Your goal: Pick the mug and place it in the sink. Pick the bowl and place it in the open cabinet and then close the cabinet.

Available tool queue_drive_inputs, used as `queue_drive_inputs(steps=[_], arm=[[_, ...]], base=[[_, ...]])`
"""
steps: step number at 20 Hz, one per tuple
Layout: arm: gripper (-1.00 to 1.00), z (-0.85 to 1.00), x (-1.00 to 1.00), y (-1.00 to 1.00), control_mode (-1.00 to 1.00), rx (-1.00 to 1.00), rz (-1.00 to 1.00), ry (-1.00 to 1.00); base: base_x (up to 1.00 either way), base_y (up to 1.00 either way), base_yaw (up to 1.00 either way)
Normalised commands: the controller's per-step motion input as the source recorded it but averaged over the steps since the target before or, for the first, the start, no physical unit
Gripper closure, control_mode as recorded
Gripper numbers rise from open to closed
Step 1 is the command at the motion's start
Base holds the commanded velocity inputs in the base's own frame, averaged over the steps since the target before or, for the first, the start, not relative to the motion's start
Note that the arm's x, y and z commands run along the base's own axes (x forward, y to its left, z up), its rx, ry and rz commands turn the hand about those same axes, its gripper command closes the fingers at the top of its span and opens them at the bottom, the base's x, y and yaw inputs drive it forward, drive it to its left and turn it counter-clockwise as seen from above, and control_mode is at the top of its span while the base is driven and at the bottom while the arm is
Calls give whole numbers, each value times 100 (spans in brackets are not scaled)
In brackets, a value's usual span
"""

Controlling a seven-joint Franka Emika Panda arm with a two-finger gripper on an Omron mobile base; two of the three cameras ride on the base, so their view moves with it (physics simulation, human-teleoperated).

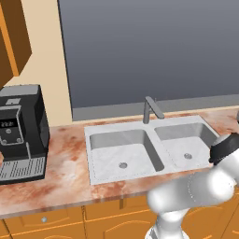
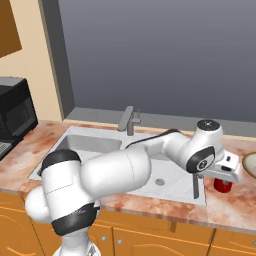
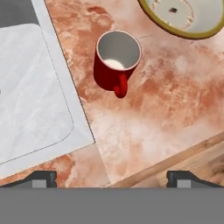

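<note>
Seen from the left base view, going from left to right: an orange cabinet (image 1: 14, 42) high in the corner, a black coffee machine (image 1: 21, 133) standing on the reddish marbled worktop (image 1: 65, 177), then the double-basin sink (image 1: 149, 149) with its grey faucet (image 1: 149, 109), and at the far right only the white arm elbow with a dark joint. No mug, no bowl and no fingers visible from this side. From the right base view, more to find: again a bit of the cabinet at top left, the coffee machine at the left edge, the sink partly hidden behind the big white arm, and then the gripper (image 2: 227, 172) hanging low over the worktop just right of the sink. Directly under the hand, a red mug (image 2: 223, 185), only partly seen below the white body of the hand. At the right edge, a small piece of the bowl (image 2: 250, 165), cut by the frame. From the hand view, the clearest look at the task things: sink corner at the left, the mug standing upright on the worktop just beside the sink rim, apart from it, grey-white inside, handle turned toward the bottom of the view. Near it, toward the upper right, the bowl with tan-olive rim and cream inside, not touching the mug. At the bottom, two dark fingers (image 3: 41, 178) set wide apart, released, holding nothing, the mug well above them in the view and not between them.
</note>
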Motion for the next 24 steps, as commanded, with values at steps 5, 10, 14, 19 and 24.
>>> queue_drive_inputs(steps=[5, 10, 14, 19, 24], arm=[[-100, -22, 23, -48, -100, 7, 11, 0], [-100, -43, 9, -17, -100, 6, 9, 0], [-100, -31, 17, -3, -100, 1, 6, 0], [-100, -22, 32, -1, -100, 0, 4, 0], [-100, -35, 19, 0, -100, 0, 2, 0]], base=[[0, 0, 0], [0, 0, 0], [0, 0, 0], [0, 0, 0], [0, 0, 0]])
